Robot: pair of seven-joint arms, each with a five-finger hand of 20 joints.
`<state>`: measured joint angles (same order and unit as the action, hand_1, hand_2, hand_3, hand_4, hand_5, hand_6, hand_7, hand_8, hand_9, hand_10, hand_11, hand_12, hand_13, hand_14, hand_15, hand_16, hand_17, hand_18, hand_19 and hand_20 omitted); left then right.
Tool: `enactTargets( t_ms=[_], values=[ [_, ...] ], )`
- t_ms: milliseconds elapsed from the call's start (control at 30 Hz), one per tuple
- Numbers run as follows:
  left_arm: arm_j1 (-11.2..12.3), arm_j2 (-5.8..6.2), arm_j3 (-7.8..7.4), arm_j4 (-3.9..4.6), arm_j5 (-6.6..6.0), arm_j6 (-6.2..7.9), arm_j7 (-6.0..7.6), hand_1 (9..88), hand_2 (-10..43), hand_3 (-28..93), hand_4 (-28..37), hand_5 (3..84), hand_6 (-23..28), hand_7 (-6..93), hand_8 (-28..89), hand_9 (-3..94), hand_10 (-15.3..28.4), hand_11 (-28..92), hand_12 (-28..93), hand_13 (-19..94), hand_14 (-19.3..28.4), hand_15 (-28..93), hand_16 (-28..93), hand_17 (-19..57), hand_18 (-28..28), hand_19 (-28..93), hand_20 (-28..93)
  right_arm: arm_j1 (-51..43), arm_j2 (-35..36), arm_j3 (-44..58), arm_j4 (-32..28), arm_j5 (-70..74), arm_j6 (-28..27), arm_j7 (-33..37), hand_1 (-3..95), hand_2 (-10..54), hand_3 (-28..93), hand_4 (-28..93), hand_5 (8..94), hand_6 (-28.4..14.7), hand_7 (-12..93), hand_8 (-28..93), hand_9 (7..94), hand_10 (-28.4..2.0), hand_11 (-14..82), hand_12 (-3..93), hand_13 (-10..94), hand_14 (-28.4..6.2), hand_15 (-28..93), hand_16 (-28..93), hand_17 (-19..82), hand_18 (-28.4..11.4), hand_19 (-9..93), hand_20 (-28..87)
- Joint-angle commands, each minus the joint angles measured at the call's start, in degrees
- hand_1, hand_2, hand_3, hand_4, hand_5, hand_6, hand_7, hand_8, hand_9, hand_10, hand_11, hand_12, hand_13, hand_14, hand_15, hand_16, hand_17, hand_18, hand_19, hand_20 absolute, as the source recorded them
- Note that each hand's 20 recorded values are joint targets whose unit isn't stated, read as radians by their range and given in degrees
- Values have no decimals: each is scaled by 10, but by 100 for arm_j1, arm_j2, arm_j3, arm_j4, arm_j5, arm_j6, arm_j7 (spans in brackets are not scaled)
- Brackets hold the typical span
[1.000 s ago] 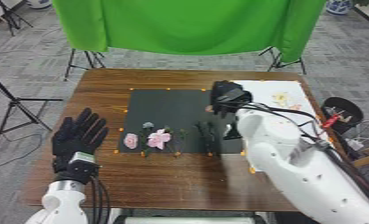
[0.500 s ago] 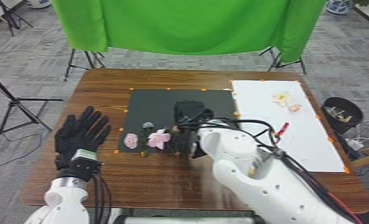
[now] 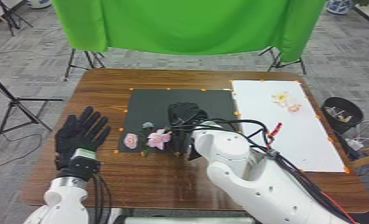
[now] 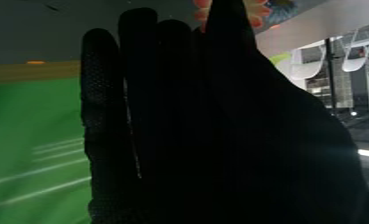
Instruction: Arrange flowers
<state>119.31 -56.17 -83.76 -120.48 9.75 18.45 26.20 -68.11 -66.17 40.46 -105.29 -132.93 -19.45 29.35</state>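
Locate the large pink flower [image 3: 157,139] on the black mat [image 3: 149,102], to the left of the right hand [image 3: 187,112] and nearer to the robot. Note the small pink flower [image 3: 131,141] farther left of the same hand, and the blue-grey flower [image 3: 148,125] just beside the large one. Find the yellow flower [image 3: 280,98] and the peach flower [image 3: 294,108] on the white sheet [image 3: 291,142], well to the hand's right.

Treat the step as setting down a stem, with arrangement on the black mat partly done. Next, open the fingers and thumb to leave the stem on the mat, lift clear, then move rightward for another. Avoid dragging neighbouring blooms.

Right hand: over the mat, at the end of a forearm slanting inward, fingers straight and narrowly grouped, with no grasped item visible. Contact with the mat: cannot tell. Left hand [image 3: 84,131]: well left of the right, fingers slightly spread.
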Motion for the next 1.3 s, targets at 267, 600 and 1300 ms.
enactTargets(
  t_ms=[267, 600, 1300],
  values=[
    [62, -42, -16, -46, -108, 90, 176, 296, 124, 722, -263, 411, 104, 169, -87, 345, 156, 297, 122, 258, 169, 448, -85, -67, 148, 376, 85, -20, 38, 322, -261, 110, -506, 119, 582, -95, 771, -283, 637, -27, 138, -117, 689, -138, 128, 161, 678, -98, 179, 302, 298, -174, 561, 244],
    [-6, -13, 38, -66, -167, 176, 403, 288, 139, 727, -272, 438, 101, 189, -93, 365, 155, 305, 119, 270, 168, 450, -84, -62, 150, 378, 86, 52, 469, 672, -466, 141, -299, 194, 555, -95, 843, -283, 611, -26, 140, -121, 656, -138, 125, 155, 648, -108, 206, 229, 291, -175, 560, 229],
    [183, 10, -79, -97, -214, 57, 287, 274, 152, 728, -282, 434, 103, 172, -89, 359, 158, 293, 120, 265, 170, 446, -81, -63, 150, 376, 88, 281, 1627, 2413, 1413, 1115, 314, 1743, 473, -95, 858, -283, 457, -70, 127, -122, 397, -173, 75, 106, 367, -139, 105, 129, 211, -168, 500, 162]
  ],
)
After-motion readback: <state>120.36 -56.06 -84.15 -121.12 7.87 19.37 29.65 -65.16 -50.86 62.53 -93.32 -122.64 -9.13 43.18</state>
